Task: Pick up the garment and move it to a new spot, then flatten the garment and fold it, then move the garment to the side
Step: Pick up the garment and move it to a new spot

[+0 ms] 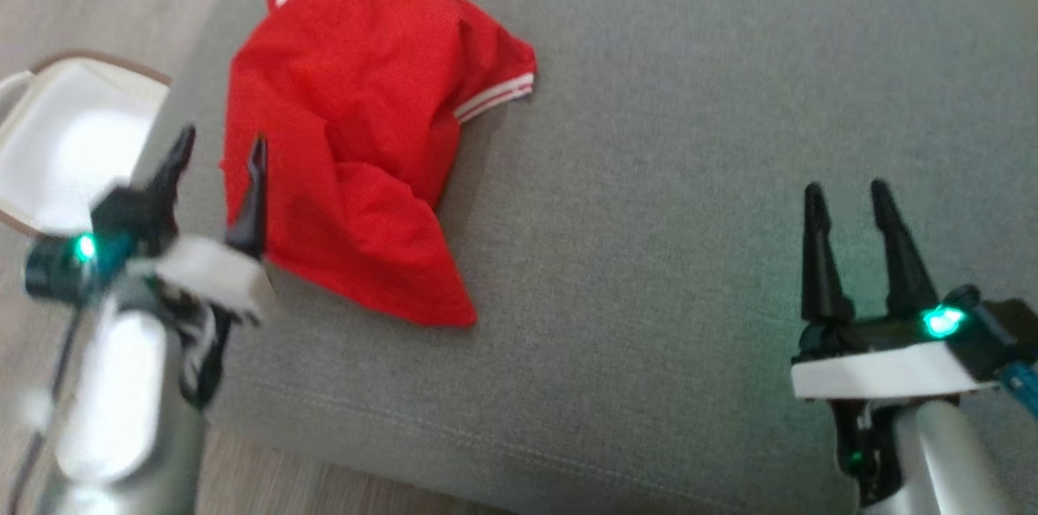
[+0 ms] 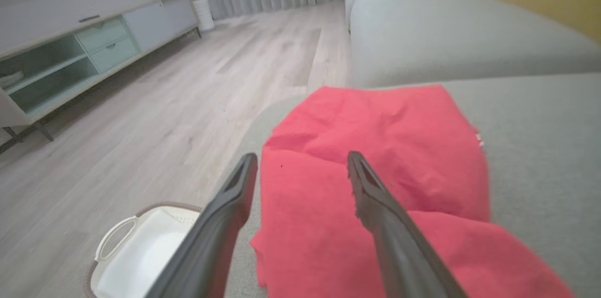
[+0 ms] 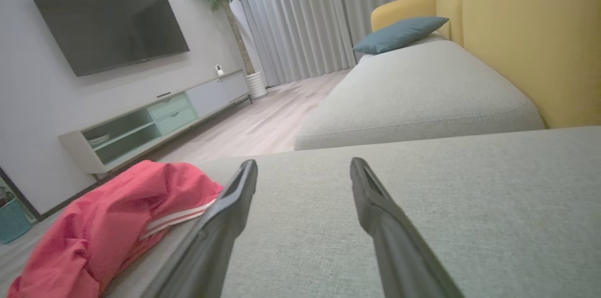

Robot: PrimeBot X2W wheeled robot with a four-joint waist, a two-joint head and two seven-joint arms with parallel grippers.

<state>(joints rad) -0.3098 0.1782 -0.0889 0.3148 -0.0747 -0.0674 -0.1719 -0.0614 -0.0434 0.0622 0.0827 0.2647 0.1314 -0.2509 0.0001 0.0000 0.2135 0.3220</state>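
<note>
Garment [image 1: 357,134]: red with white-striped trim, crumpled in a heap toward the left end of the grey sofa cushion [image 1: 689,174], near the white basket [image 1: 32,118] on the floor. Left gripper [image 1: 223,135]: fingers spread wide, empty, at the garment's near-left edge; motion blur leaves it unclear whether a fingertip touches the cloth. Right gripper [image 1: 847,186]: fingers spread wide, empty, over bare cushion well apart from the garment.

text: none legible | labels: none — brands: none | numbers, signs: none readable
</note>
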